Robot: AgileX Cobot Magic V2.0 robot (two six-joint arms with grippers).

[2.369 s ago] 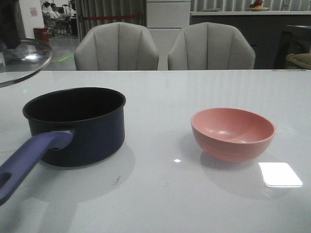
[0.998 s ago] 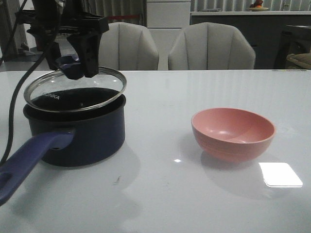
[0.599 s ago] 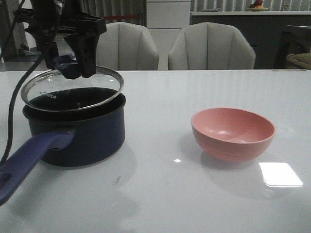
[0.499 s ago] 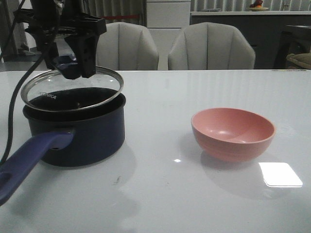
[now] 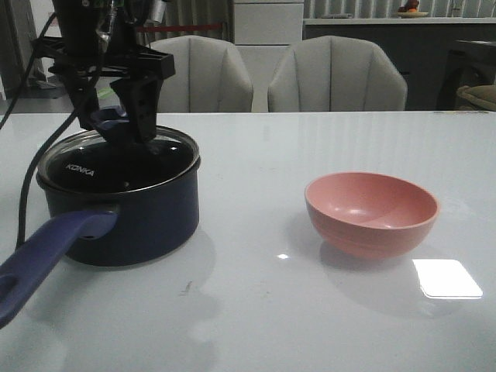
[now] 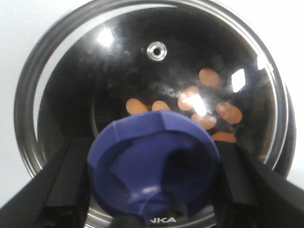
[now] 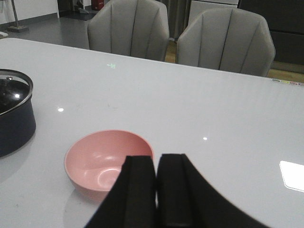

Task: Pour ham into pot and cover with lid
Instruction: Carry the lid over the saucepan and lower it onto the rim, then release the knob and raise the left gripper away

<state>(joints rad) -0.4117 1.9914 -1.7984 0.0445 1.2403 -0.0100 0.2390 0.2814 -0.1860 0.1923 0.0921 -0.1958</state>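
Note:
The dark navy pot (image 5: 147,217) stands at the left of the table, its purple-blue handle (image 5: 46,252) pointing toward the front. The glass lid (image 5: 85,167) with "KONKA" lettering lies flat on the pot's rim. My left gripper (image 5: 116,124) is straight above it, shut on the lid's blue knob (image 6: 154,161), with one black finger (image 6: 71,175) on each side. Through the glass, several orange ham (image 6: 209,78) chunks lie on the pot's bottom. My right gripper (image 7: 156,164) is shut and holds nothing; it hovers near the empty pink bowl (image 7: 109,159) and is out of the front view.
The pink bowl (image 5: 372,213) sits right of centre on the white table (image 5: 256,310). Two grey chairs (image 5: 337,74) stand behind the far edge. The left arm's cable (image 5: 23,194) hangs beside the pot.
The lid, held tilted just above the pot, has come down and now sits level on the rim. The left gripper moved down with it. The bowl has not moved.

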